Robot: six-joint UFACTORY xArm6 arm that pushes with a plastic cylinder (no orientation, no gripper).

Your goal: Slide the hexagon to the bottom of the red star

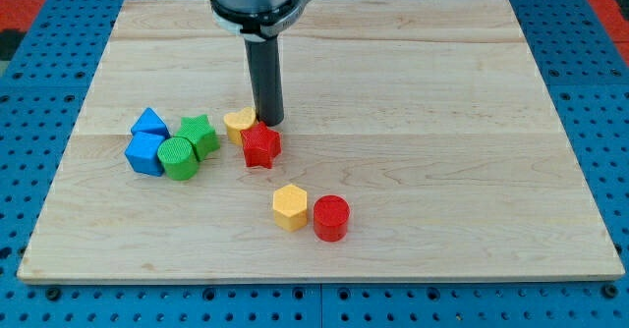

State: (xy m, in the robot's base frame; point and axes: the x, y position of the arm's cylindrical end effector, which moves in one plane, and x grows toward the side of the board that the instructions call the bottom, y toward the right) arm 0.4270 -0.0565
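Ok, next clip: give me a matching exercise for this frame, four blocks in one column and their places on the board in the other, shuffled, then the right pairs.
Blocks:
1. red star
2. yellow hexagon
3. red cylinder
4. green cylinder

Places:
A. in the cluster at the view's left, beside the blue blocks
B. just below my tip, next to a yellow block
C. lowest on the board, at the hexagon's right in the view
D. below the red star, slightly to the view's right, apart from it

Pairs: 1-B, 2-D, 3-C, 4-A
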